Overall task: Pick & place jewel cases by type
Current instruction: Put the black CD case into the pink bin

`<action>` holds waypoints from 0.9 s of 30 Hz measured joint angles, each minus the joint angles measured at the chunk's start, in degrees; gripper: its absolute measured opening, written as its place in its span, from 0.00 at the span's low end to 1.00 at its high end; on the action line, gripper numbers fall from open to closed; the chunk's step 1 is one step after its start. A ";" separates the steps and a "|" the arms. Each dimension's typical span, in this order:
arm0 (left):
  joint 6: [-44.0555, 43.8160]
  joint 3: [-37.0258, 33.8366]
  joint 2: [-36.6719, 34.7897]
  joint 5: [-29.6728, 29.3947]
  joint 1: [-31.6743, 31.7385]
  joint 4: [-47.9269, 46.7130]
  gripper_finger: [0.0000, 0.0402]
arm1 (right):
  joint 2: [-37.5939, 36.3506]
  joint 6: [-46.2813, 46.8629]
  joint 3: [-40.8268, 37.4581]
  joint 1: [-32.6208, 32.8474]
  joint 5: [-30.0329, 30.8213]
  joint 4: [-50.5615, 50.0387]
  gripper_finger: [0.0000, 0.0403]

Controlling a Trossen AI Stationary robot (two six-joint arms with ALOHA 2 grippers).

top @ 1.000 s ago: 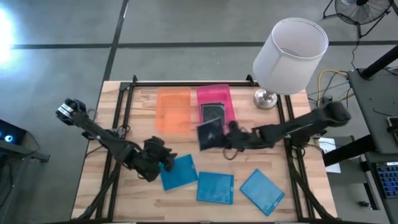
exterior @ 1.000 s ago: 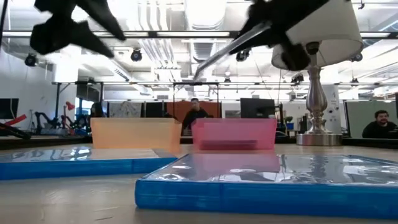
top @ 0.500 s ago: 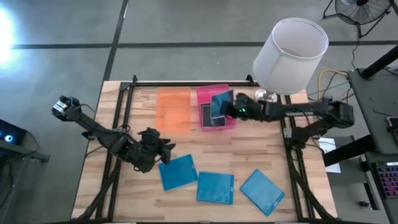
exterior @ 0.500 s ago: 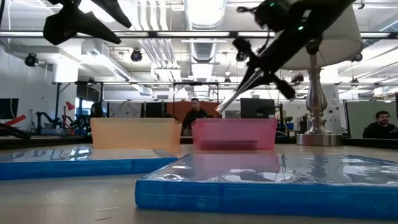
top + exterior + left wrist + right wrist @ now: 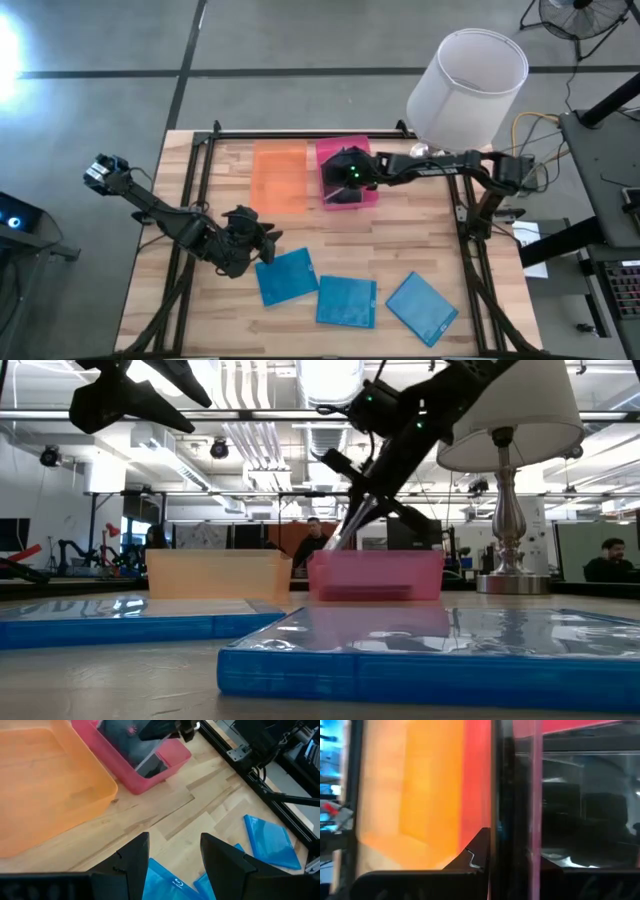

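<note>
My right gripper [image 5: 340, 174] hangs over the pink tray [image 5: 368, 152], shut on a dark jewel case [image 5: 347, 523]. That case slants down into the tray, where other dark cases [image 5: 125, 742] lie flat. Three blue jewel cases [image 5: 287, 277] [image 5: 346, 301] [image 5: 421, 307] lie flat along the table's near side. My left gripper [image 5: 262, 246] is open and hovers just to the far-left of the leftmost blue case [image 5: 165, 882], touching nothing. The orange tray [image 5: 278, 176] stands left of the pink one. My right gripper pinches the dark jewel case between its two fingers [image 5: 475, 855], which grip its flat faces; the case's thin edge [image 5: 502, 795] runs straight out ahead of them. It comes from above and from the table's right, slanting down. The case is tilted steeply, its lower end [image 5: 327, 547] dipping behind the pink tray's wall.
A table lamp with a white shade [image 5: 468, 75] stands at the far right corner, close beside my right arm. Black frame rails [image 5: 200, 180] run along the table's sides. Bare wood [image 5: 400, 240] lies between the trays and the blue cases. People sit in the room beyond [image 5: 612, 560].
My right gripper has carried the dark case up from the table's middle toward the far edge, then left over the pink tray, tipping it so that its lower end dips into the tray. My left gripper drew slightly back from the leftmost blue case, then kept still.
</note>
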 joint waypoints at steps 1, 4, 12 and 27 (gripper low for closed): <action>0.00 0.00 0.00 0.00 0.00 0.00 0.40 | 0.32 0.16 0.52 -0.12 -0.23 0.17 0.03; 0.00 0.00 0.00 0.00 -0.11 -0.08 0.40 | 1.19 -0.03 1.68 -0.33 0.30 -2.57 0.03; 1.65 -0.02 0.00 -0.57 -0.22 -0.24 0.40 | -0.05 2.02 0.40 -0.31 -0.14 -4.37 0.12; 2.29 -0.02 0.02 -1.05 -0.20 -0.31 0.40 | -4.34 -6.72 3.50 0.80 4.78 -31.46 0.47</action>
